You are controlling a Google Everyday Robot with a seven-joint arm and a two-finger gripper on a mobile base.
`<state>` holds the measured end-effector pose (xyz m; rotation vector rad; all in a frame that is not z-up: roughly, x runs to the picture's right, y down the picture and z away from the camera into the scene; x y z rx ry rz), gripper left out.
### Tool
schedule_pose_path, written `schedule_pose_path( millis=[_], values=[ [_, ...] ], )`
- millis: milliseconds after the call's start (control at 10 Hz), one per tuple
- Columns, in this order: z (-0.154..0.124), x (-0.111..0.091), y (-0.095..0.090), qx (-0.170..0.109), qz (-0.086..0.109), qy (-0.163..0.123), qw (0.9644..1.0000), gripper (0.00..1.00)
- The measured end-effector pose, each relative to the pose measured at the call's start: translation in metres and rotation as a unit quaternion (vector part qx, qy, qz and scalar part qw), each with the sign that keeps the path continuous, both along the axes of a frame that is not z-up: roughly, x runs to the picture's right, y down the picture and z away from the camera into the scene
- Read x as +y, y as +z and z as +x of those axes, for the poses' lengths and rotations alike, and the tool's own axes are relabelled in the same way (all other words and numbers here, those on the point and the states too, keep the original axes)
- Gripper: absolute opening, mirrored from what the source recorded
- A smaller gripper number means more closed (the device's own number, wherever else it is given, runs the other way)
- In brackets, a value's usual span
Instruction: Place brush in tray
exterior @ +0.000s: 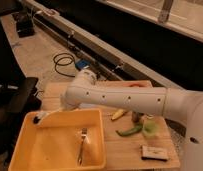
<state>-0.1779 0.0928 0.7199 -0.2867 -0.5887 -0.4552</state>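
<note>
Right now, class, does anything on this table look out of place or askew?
Nothing is spilled or damaged. The brush is held tilted over the tray rim near its far left corner, in the gripper, rather than flat inside. A fork already lies in the tray.

- No text, label, brand, number or sign can be read anywhere in the camera view.
- The tray (25, 150) shows plain yellow walls with no print on them.
- The white arm (140, 100) carries a row of small dark dots, which look like holes or screws and not letters.
- The small flat packet (153, 153) on the wooden table (125, 150) may bear a label, but nothing on it can be made out.
- The gripper (51, 114) sits near the middle of the tray's far rim, with the brush (41, 116) at its tip; neither shows any marking.
</note>
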Motion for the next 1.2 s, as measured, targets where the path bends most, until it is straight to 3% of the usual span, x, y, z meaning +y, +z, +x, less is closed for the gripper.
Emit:
schedule_pose_path(
  millis=[200, 600, 700, 900, 1000, 1200],
  values=[
    [-0.002, 0.018, -0.007, 0.001, -0.02, -0.03, 0.9993, 0.25],
    [-0.004, 0.037, -0.002, -0.015, -0.056, -0.062, 0.9964, 0.61],
    [-0.007, 0.042, -0.002, -0.02, -0.064, -0.083, 0.9943, 0.63],
    [-0.016, 0.054, -0.004, -0.033, -0.074, -0.141, 0.9868, 0.63],
    [-0.017, 0.056, -0.004, -0.037, -0.076, -0.152, 0.9848, 0.63],
    [-0.017, 0.056, -0.004, -0.037, -0.078, -0.155, 0.9842, 0.63]
  ],
)
